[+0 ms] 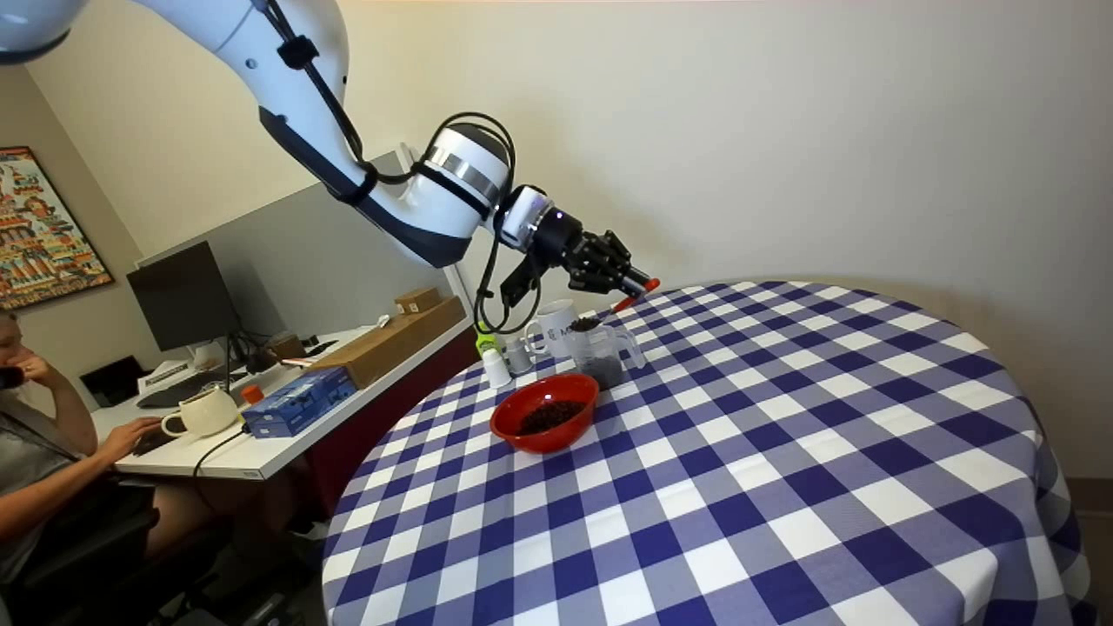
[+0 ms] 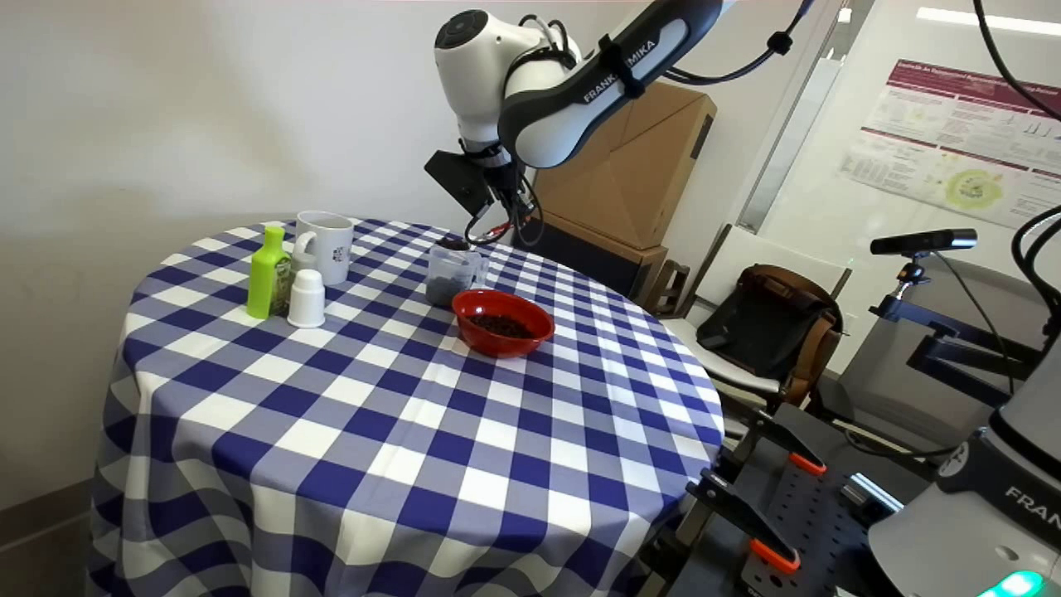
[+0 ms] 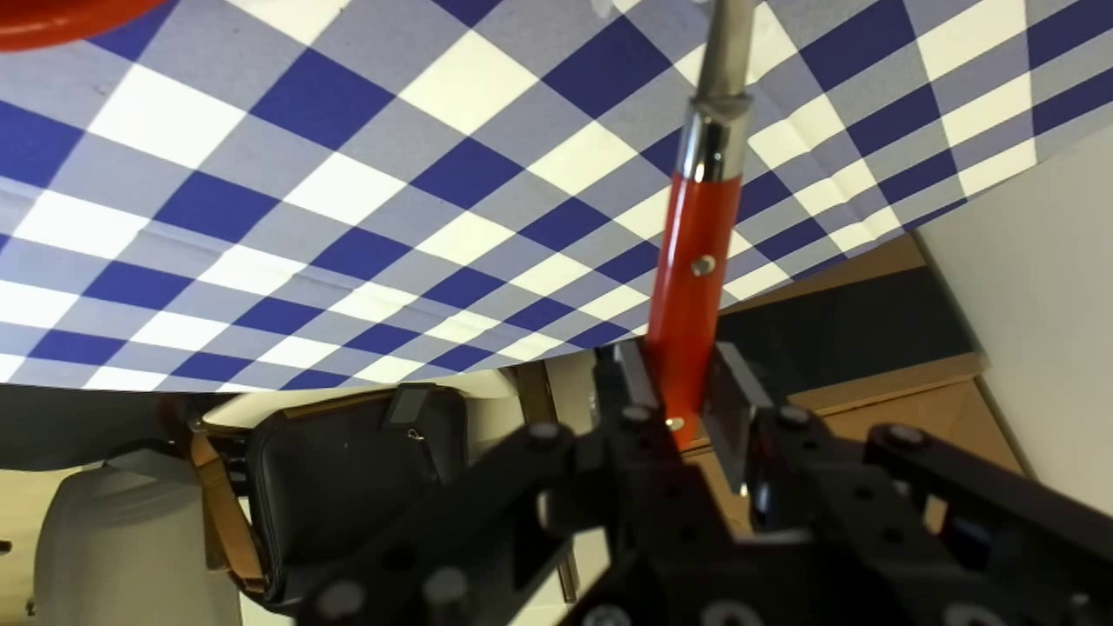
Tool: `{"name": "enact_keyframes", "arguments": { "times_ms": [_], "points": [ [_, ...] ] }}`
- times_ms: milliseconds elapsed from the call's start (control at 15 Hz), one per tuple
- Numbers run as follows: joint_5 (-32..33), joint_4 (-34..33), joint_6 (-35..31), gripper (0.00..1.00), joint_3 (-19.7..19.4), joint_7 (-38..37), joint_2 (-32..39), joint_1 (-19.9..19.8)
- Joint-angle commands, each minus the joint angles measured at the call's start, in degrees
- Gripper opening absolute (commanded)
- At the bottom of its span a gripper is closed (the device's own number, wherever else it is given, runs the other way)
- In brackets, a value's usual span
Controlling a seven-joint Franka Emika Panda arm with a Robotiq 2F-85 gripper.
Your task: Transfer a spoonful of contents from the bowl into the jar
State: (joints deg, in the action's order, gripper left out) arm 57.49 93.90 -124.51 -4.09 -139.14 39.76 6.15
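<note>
My gripper is shut on the red handle of a spoon, which also shows in the wrist view between the two fingers. The spoon slants down from the gripper. Its head, heaped with dark contents, is at the mouth of the clear jar; I cannot tell whether they touch. The jar has a handle and dark contents low inside, and shows in both exterior views. The red bowl, holding dark contents, stands beside the jar. The spoon head is out of the wrist view.
A white mug, a green bottle and a white shaker stand near the jar on the checkered tablecloth. A grey shaker shows too. A wall runs behind the table. A desk with a seated person is alongside.
</note>
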Motion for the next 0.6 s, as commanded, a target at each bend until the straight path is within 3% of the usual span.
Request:
{"name": "enact_keyframes", "arguments": {
  "times_ms": [0, 533],
  "points": [
    [1.15, -0.86, 0.34, 0.05, -1.46, -2.80, 0.35, 1.23],
    [6.71, 2.74, -0.82, 0.05, -1.80, -9.06, -1.07, 1.97]
  ]
}}
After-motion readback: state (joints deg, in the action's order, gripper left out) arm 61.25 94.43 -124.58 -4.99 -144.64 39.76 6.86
